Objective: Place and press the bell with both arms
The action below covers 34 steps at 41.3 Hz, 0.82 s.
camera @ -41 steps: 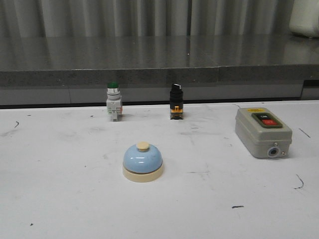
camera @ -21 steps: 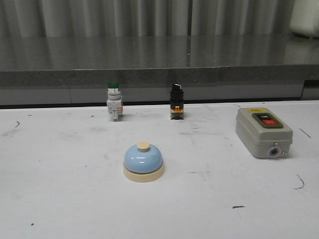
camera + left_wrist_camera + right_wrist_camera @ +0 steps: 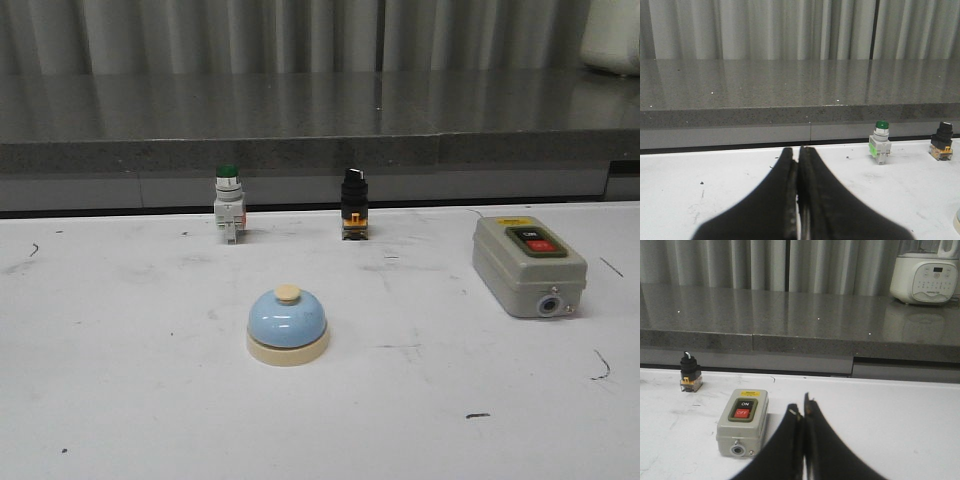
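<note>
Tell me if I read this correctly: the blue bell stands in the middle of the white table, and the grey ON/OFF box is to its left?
Not quite. The grey ON/OFF box is to the right of the blue bell, as the front view shows. The bell does stand in the middle of the white table.

A grey speckled counter (image 3: 300,115) runs before pale pleated curtains (image 3: 250,35).

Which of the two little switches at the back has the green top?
The left switch, with a green cap on a pale grey body. The other switch is black with an orange base.
</note>
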Tool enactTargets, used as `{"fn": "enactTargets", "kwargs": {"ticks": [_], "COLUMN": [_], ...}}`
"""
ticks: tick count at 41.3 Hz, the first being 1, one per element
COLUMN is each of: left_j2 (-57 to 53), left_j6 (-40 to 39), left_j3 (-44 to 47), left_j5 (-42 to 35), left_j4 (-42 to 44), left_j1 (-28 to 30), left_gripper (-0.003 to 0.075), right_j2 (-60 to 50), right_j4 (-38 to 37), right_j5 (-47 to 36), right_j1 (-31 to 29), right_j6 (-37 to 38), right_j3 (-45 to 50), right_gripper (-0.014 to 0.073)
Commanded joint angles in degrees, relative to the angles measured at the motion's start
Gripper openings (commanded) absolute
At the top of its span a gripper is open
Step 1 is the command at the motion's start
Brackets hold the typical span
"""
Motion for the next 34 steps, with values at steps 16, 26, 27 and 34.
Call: {"fn": "enactTargets", "kwargs": {"ticks": [16, 26, 27, 34], "left_j2": [-0.9, -0.9, -0.9, -0.9], "left_j6": [0.07, 0.07, 0.07, 0.07], "left_j3": [1.37, 1.37, 1.37, 1.37], "left_j5": [-4.78, -4.78, -4.78, -4.78], "left_j4": [-0.06, -0.06, -0.06, -0.06], "left_j1": [0.18, 3.63, 3.63, 3.63], "left_gripper": [-0.002, -0.002, -0.002, -0.002], "right_j2": [-0.93, -0.93, -0.93, -0.93], "right_j4": [-0.25, -0.25, -0.25, -0.25], "right_j5": [-4.22, -4.22, -4.22, -4.22], "right_j1": [0.04, 0.04, 0.04, 0.04], "right_j6": [0.01, 0.01, 0.01, 0.01], "right_j3": [-0.39, -0.39, -0.39, -0.39], "right_gripper": [-0.0067, -0.0067, -0.0067, -0.0067]}}
